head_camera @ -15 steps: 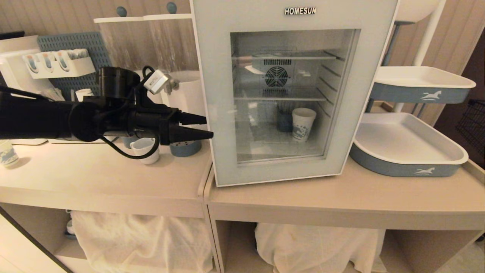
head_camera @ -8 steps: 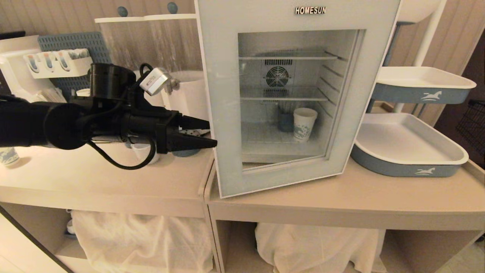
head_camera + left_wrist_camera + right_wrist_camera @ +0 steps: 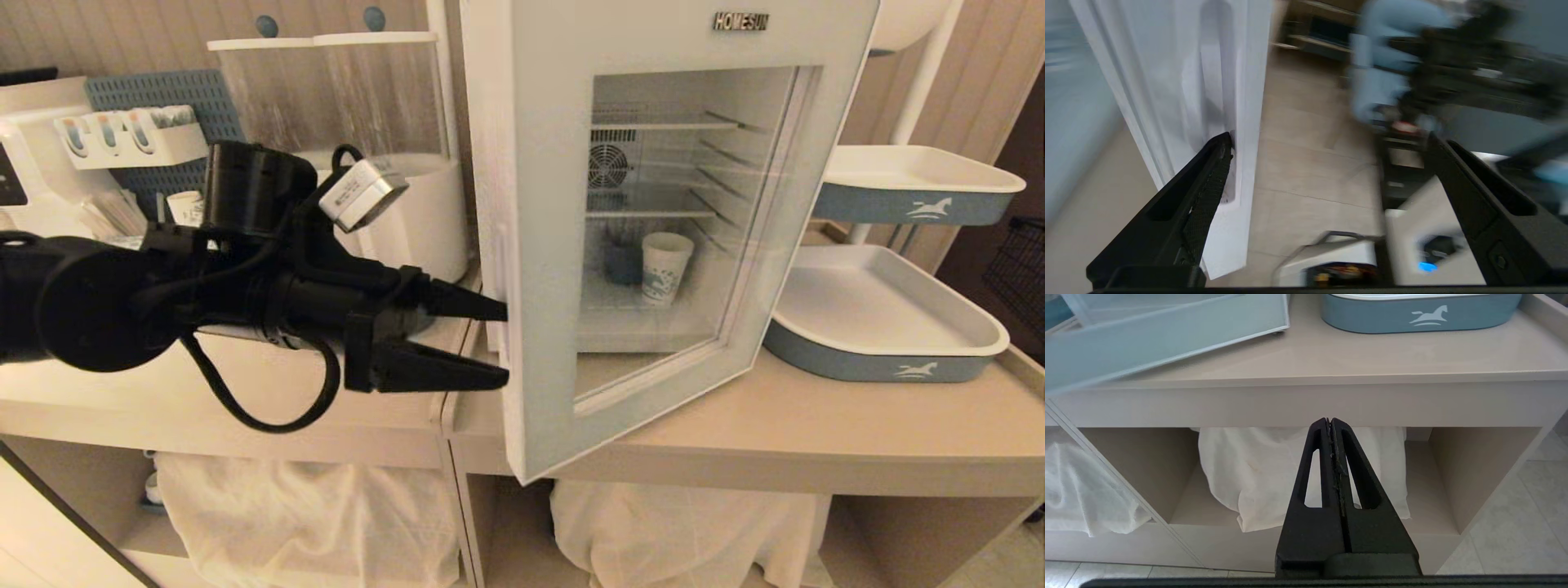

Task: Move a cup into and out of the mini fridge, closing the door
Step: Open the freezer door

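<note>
Hooking one door (image 3: 539, 245) ajar, left gripper (image 3: 502, 343) jaws spread, right gripper (image 3: 1330, 421) clenched empty, two trays (image 3: 890, 343).

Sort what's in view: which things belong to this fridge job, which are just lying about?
Job: white HOMESUN mini fridge, its glass-windowed white door, blue-patterned paper cup inside, open black left hand at door's handle.
Lying about: blue-grey trays, clear dispensers.

Beige counter (image 3: 816, 425) before me: mini fridge (image 3: 653, 49) standing on it, blue-and-white tray (image 3: 882, 343) beside it; white cloth bundles (image 3: 678, 531) in cubbies below.
</note>
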Tool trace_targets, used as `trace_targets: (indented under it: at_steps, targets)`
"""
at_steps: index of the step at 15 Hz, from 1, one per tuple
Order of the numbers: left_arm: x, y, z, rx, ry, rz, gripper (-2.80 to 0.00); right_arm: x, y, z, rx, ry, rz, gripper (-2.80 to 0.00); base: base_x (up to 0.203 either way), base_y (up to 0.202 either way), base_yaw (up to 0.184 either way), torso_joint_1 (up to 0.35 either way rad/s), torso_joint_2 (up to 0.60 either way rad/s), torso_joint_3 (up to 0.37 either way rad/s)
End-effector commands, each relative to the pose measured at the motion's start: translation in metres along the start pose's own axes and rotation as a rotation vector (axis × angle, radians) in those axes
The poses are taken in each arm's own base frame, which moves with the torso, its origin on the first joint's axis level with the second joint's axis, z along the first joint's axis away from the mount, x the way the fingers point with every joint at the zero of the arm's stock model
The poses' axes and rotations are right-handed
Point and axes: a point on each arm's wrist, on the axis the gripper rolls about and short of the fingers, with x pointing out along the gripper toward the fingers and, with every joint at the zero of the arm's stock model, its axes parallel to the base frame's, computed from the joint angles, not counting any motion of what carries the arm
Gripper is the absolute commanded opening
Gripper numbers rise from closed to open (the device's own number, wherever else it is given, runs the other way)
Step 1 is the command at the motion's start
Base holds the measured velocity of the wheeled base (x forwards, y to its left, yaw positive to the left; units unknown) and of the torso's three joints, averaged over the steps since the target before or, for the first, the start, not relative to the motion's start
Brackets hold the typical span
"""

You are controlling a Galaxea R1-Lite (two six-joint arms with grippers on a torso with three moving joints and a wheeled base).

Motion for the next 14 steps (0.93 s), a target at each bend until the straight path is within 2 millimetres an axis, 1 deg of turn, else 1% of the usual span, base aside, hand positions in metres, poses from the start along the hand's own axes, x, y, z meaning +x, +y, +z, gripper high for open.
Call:
trace_targets:
  at_steps: [1,4,7,10,13,14]
  targets:
    - [0.006,-0.01,0.002,0.017,0.002,-0.025,0.0,0.0,0.0,0.0,0.0,0.002,0.0,-2.8,0.0,0.0,0.0,0.0,0.0,0.0]
    - [0.026,-0.032,0.002,0.027,0.016,-0.113,0.0,0.0,0.0,0.0,0.0,0.002,-0.002,-2.8,0.0,0.0,0.0,0.0,0.0,0.0]
    - [0.043,-0.054,0.0,0.04,0.046,-0.145,0.0,0.0,0.0,0.0,0.0,0.002,0.0,-2.8,0.0,0.0,0.0,0.0,0.0,0.0]
    - [0.055,-0.076,-0.001,0.055,0.063,-0.197,0.0,0.0,0.0,0.0,0.0,0.002,-0.002,-2.8,0.0,0.0,0.0,0.0,0.0,0.0]
    - [0.071,-0.109,0.009,0.056,0.066,-0.282,0.0,0.0,0.0,0.0,0.0,0.002,0.0,-2.8,0.0,0.0,0.0,0.0,0.0,0.0]
    - [0.073,-0.114,0.012,0.051,0.063,-0.274,0.0,0.0,0.0,0.0,0.0,0.002,-0.002,-2.8,0.0,0.0,0.0,0.0,0.0,0.0]
